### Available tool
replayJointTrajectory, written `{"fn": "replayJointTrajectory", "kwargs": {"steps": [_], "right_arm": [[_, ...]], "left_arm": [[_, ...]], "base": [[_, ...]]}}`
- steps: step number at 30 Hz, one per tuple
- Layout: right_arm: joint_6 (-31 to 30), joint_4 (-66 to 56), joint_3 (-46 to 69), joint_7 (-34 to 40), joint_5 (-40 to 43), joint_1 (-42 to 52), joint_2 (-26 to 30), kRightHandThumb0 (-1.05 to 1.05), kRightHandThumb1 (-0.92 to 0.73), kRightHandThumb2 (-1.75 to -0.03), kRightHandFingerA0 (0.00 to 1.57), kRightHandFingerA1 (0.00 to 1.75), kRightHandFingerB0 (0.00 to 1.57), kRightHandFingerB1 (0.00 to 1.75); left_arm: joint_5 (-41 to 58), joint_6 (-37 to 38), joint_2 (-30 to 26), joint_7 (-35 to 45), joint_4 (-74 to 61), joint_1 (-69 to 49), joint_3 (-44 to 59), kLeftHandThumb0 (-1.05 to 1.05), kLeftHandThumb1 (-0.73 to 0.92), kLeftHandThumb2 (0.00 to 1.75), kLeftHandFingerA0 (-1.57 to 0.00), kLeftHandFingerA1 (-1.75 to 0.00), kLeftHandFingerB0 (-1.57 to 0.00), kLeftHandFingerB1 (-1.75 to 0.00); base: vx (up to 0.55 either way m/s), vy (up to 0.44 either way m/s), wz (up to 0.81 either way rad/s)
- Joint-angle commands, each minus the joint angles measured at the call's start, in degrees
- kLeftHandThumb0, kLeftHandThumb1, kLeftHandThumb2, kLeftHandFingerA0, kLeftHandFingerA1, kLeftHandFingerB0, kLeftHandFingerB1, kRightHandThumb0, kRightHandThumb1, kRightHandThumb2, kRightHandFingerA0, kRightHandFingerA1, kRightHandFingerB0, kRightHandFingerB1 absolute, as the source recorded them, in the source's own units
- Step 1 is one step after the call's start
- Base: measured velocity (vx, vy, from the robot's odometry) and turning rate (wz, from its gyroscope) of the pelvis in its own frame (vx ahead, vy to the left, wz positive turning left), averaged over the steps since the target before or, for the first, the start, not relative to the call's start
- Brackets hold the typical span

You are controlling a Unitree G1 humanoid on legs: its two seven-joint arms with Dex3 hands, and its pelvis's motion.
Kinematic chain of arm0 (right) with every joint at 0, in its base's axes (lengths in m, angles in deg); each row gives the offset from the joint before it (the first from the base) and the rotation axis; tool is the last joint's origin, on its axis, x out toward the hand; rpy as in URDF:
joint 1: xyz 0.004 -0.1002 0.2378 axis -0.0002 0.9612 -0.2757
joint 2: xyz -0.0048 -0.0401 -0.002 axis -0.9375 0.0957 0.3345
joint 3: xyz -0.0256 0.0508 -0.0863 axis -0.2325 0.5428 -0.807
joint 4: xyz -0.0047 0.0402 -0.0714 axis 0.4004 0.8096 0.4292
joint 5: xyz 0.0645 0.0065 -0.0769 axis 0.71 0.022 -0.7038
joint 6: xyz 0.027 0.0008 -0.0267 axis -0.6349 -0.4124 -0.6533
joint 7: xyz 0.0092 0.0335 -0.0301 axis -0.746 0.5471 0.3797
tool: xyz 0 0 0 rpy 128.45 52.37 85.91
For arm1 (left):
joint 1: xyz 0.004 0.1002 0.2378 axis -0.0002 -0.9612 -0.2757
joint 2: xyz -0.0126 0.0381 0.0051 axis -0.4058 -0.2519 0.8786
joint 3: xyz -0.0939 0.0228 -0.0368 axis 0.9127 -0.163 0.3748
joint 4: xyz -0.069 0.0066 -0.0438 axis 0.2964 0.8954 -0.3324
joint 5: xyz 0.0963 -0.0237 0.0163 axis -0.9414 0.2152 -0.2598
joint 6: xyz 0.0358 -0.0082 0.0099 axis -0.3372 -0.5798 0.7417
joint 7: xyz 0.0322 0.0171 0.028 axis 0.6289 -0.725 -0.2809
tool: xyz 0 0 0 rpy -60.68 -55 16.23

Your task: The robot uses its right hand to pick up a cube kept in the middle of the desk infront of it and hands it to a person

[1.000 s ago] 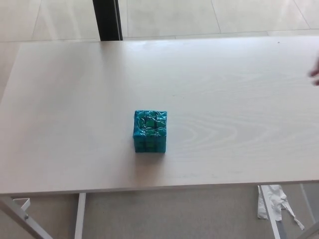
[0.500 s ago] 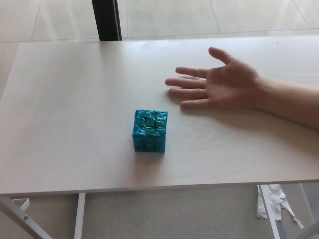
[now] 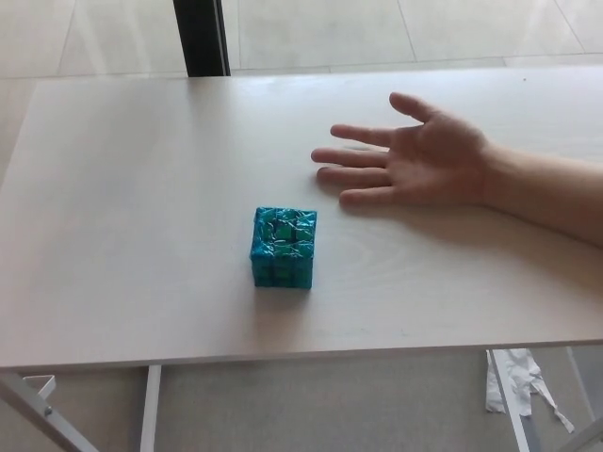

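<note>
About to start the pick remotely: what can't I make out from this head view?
- Both robot hands: outside the head view, state unknown.
- Cube: far and underside faces hidden by its own body.
- Person's hand: forearm cut off by the right edge.
- Desk: right end cut off by the frame.

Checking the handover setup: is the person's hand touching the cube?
Apart. The head view shows bare desk between the person's hand, palm up, and the cube nearer the front edge.
</note>
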Motion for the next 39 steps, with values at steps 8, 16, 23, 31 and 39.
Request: {"fn": "replayJointTrajectory", "kwargs": {"steps": [8, 16, 23, 31, 39], "right_arm": [[-8.6, -39.5, -34.6, 4.2, -20.9, -26.5, -18.2, -0.72, -0.6, -0.59, 0.43, 0.48, 0.36, 0.33], [-13.0, -30.2, -47.5, 1.8, -35.0, -33.8, -20.5, -0.83, -0.67, -0.61, 0.39, 0.53, 0.33, 0.38], [-13.5, -23.0, -55.0, 0.5, -39.6, -36.6, -20.8, -0.85, -0.68, -0.61, 0.39, 0.54, 0.38, 0.34], [-14.8, -16.0, -60.7, 1.4, -44.2, -40.1, -19.4, -0.88, -0.67, -0.61, 0.43, 0.56, 0.39, 0.39], [-12.6, -10.8, -65.6, 2.8, -47.4, -43.6, -18.2, -0.94, -0.58, -0.73, 0.37, 0.63, 0.36, 0.47]], "left_arm": [[1.5, 0.5, -0.1, 2.7, 0.6, 0.7, 1.0, -0.75, 0.78, 0.63, -0.46, -0.52, -0.43, -0.41], [1.0, 0.9, -0.3, 2.8, 0.5, 0.8, 0.5, -0.74, 0.79, 0.64, -0.45, -0.51, -0.45, -0.42], [0.9, 0.8, -0.3, 2.7, 0.1, 0.6, 0.4, -0.73, 0.79, 0.64, -0.47, -0.54, -0.47, -0.45], [0.3, 0.5, 0.2, 1.9, 0.7, 1.1, 0.0, -0.74, 0.79, 0.63, -0.47, -0.5, -0.45, -0.42], [0.4, 0.8, 0.1, 2.1, 1.2, 1.6, 0.2, -0.73, 0.78, 0.64, -0.5, -0.51, -0.46, -0.42]], "base": [[0.0, 0.0, 0.0], [0.0, 0.0, 0.0], [0.0, 0.0, 0.0], [0.0, 0.0, 0.0], [0.0, 0.0, 0.0]]}}
